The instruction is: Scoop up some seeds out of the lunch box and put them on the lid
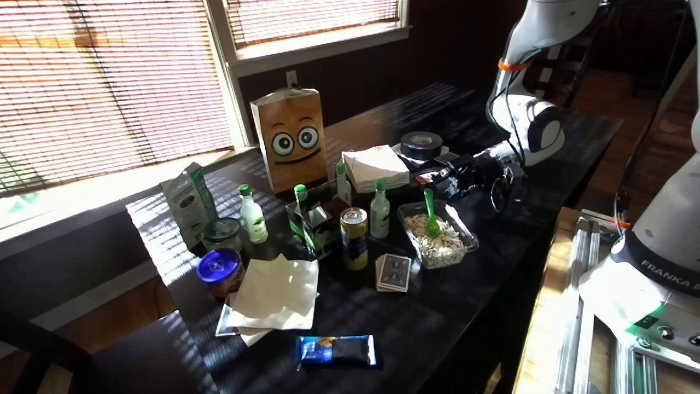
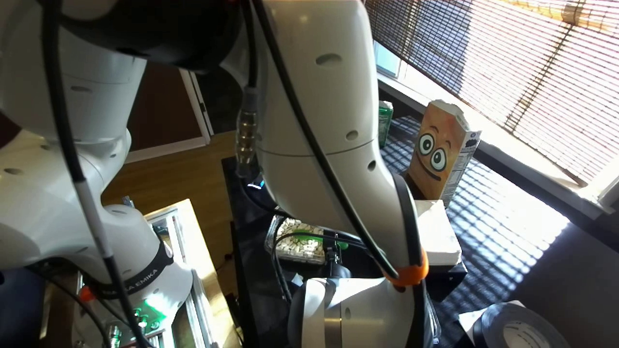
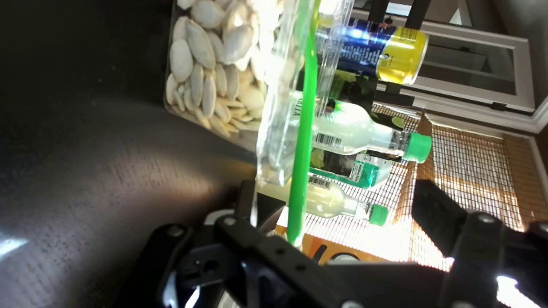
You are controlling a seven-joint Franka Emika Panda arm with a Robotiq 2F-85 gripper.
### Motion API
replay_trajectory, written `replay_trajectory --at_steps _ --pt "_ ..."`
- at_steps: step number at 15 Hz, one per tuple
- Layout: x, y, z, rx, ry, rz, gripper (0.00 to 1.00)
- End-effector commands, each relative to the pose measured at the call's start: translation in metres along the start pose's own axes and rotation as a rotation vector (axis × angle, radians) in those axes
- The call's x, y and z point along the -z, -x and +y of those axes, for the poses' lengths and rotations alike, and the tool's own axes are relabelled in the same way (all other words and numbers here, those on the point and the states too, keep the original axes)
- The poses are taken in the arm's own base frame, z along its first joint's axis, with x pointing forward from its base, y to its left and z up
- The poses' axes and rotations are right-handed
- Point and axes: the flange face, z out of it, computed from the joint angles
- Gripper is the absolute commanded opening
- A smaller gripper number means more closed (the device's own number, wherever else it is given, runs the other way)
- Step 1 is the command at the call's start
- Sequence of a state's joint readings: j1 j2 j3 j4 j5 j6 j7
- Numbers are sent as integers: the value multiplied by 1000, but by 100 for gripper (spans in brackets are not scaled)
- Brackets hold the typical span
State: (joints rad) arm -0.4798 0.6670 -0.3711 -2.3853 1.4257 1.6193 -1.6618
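The clear plastic lunch box (image 1: 463, 224) stands near the table edge, full of pale seeds (image 1: 449, 244). A green spoon (image 1: 430, 208) rests with its bowl on the seeds and its handle rising past the rim. Right behind that handle, my gripper (image 1: 425, 179) reaches in from the side, low over the table. In the wrist view the gripper (image 3: 346, 203) is open, the spoon's handle (image 3: 304, 145) showing in the gap, nearer the left finger (image 3: 267, 209) than the right finger (image 3: 437, 214); I see no contact. The lid cannot be made out in any view.
A bottle (image 1: 380, 210), a can (image 1: 354, 241) and a card deck (image 1: 394, 272) stand close beside the lunch box. Behind are a napkin stack (image 1: 377, 167), a tape roll (image 1: 421, 145) and the tall box with cartoon eyes (image 1: 292, 150). My arm (image 2: 333, 121) blocks much of an exterior view.
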Motion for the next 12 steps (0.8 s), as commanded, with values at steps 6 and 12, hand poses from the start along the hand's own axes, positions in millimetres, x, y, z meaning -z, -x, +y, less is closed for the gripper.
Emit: replay_trajectory --at_steps 6,12 --pt "-10 9 -9 23 -35 65 86" --pt "-18 7 -4 19 -41 69 78"
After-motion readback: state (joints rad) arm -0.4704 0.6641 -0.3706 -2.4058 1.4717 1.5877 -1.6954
